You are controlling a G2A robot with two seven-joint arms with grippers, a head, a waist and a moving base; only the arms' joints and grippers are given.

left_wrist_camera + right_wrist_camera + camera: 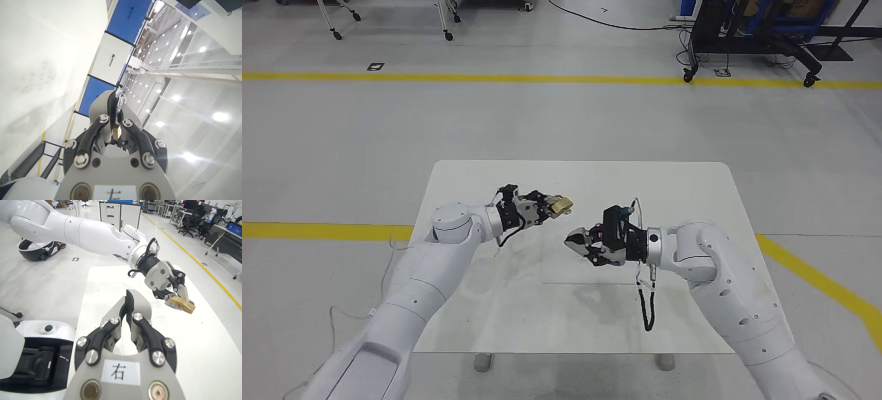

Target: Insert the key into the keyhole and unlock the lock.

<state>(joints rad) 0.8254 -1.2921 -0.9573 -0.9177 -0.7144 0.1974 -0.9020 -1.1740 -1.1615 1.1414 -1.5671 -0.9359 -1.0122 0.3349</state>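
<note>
Right wrist view: left pincer (176, 298) grips the brass lock (185, 306) above the table (189, 344); right pincer (128, 301) pinched narrow, nearby.

One brass padlock (184, 306) is showing, held left of centre. Two end effectors are hanging over the scene, the left end effector (177, 301) at the left and the right end effector (129, 300) at the right. One white surface (682, 190) is lying beneath them both.

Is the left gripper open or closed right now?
Closed. The left gripper is clamped on the brass padlock, holding it in the air above the white table.
</note>
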